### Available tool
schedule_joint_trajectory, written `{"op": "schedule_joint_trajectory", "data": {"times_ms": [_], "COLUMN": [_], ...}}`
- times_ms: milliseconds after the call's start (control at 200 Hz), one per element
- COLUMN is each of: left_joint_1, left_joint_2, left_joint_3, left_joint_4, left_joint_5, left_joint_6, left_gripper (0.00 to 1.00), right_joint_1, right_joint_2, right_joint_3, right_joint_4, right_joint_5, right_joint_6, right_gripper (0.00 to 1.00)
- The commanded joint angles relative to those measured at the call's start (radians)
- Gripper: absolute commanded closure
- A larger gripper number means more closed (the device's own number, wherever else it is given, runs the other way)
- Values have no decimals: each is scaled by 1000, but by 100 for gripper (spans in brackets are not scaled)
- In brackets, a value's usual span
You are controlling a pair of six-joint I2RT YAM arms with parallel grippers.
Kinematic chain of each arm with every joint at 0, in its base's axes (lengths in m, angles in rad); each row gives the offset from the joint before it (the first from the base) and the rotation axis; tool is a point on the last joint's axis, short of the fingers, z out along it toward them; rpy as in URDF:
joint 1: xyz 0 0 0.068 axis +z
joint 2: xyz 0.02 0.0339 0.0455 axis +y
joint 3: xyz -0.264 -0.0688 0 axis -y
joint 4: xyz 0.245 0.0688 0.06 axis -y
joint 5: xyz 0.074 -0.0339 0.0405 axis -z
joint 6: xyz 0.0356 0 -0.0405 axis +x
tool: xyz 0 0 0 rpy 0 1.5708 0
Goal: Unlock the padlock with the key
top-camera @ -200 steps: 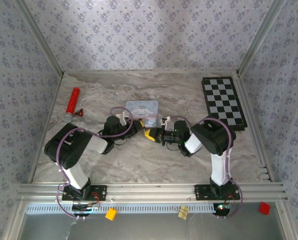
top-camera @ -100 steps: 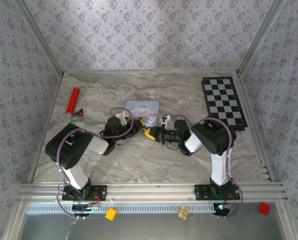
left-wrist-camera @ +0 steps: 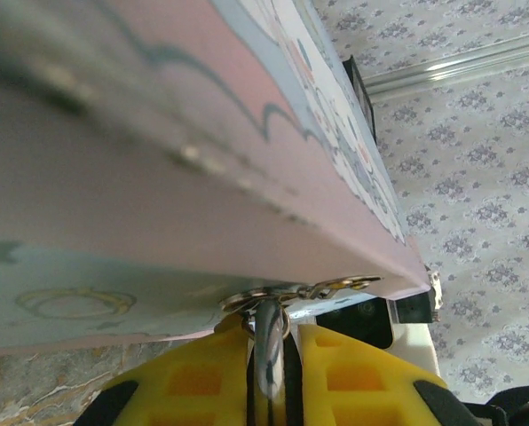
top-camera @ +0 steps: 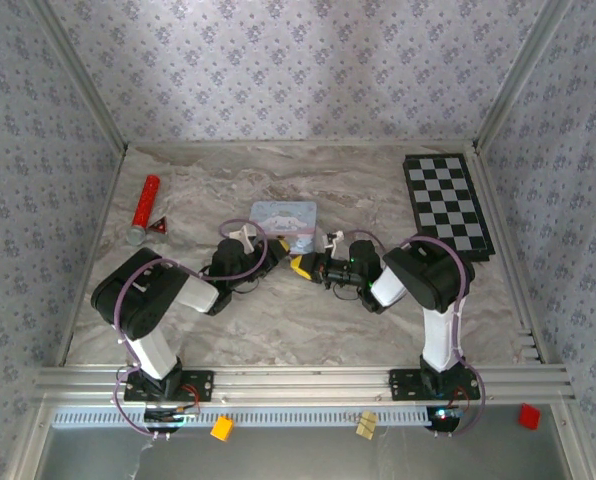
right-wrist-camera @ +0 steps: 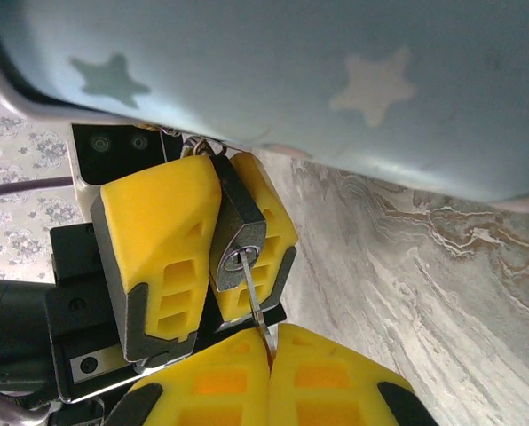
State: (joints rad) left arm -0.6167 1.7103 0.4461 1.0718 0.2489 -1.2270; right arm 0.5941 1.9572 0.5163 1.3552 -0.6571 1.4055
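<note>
In the right wrist view the padlock [right-wrist-camera: 238, 232], a small dark metal block, is clamped between the yellow fingers [right-wrist-camera: 158, 248] of my left gripper. The key [right-wrist-camera: 254, 297], a thin grey sliver, runs from the keyhole in the padlock's end face down into my right gripper [right-wrist-camera: 269, 348], which is shut on it. In the left wrist view my left gripper [left-wrist-camera: 269, 346] is shut on the padlock, whose silvery shackle [left-wrist-camera: 269, 342] passes through the ring of the pale blue tin [left-wrist-camera: 202, 160]. From above, the left gripper [top-camera: 277, 257] and the right gripper [top-camera: 304, 266] meet just in front of the tin [top-camera: 286, 221].
A red cylinder [top-camera: 145, 206] and a small red triangular piece [top-camera: 161, 226] lie at the far left. A folded chessboard [top-camera: 448, 205] lies at the back right. Patterned walls enclose the marble table [top-camera: 298, 330], which is bare in front of the arms.
Both grippers have stayed almost where they were while staying joined at the padlock. Neither grip has changed.
</note>
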Motion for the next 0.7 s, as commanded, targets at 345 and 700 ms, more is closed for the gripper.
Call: {"op": "schedule_joint_trajectory", "data": {"times_ms": [345,700], "left_joint_1": [-78,-79], "left_joint_2": [-21,-15], "left_joint_3": [-24,-27], "left_joint_4": [54,54], "left_joint_5": [57,44], "left_joint_6": [-44,-52], "left_gripper": [100,100], "right_joint_1": [1,-1], "right_joint_2": [-47,-52], "right_joint_3": [27,14], "right_joint_4": [39,39], "right_joint_5": [163,166], "right_joint_6": [-15,-25], "right_gripper": [91,88]}}
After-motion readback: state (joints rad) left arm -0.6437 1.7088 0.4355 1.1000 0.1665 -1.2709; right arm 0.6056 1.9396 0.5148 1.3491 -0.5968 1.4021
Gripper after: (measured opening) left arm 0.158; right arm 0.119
